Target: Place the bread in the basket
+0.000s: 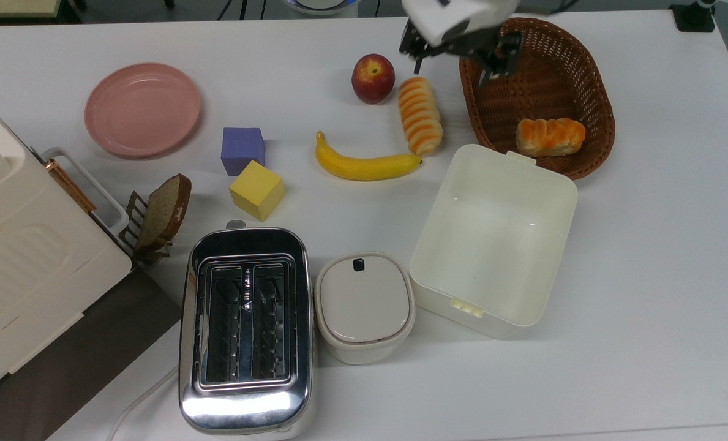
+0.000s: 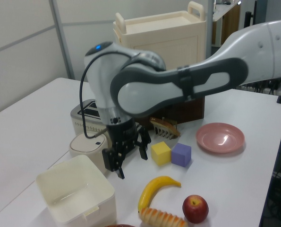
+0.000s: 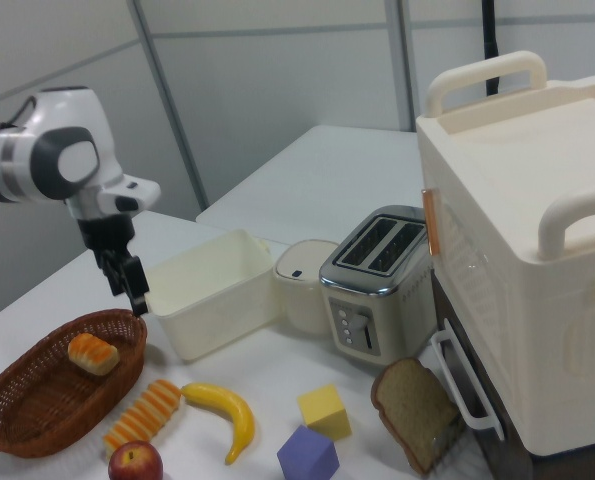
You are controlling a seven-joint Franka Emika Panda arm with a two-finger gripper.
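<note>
The bread (image 1: 420, 115), a long roll striped orange and cream, lies flat on the white table between the apple (image 1: 373, 78) and the dark wicker basket (image 1: 553, 86), outside the basket. In the left view the bread (image 2: 161, 217) lies in front of the banana; in the right view the bread (image 3: 142, 413) rests beside the basket (image 3: 27, 405). My gripper (image 1: 452, 61) hangs open and empty above the basket's left rim in the top view, just past the bread's far end. The gripper (image 2: 130, 160) and gripper (image 3: 130, 288) are well above the table.
An orange braided bun (image 1: 550, 136) sits inside the basket. A cream plastic box (image 1: 492, 233) stands right against the basket, and a banana (image 1: 367, 164) touches the bread's near end. Toaster (image 1: 245, 331), lidded pot (image 1: 364, 306), two cubes (image 1: 242, 149), pink plate (image 1: 142, 109) and bread slice (image 1: 166, 208) lie further off.
</note>
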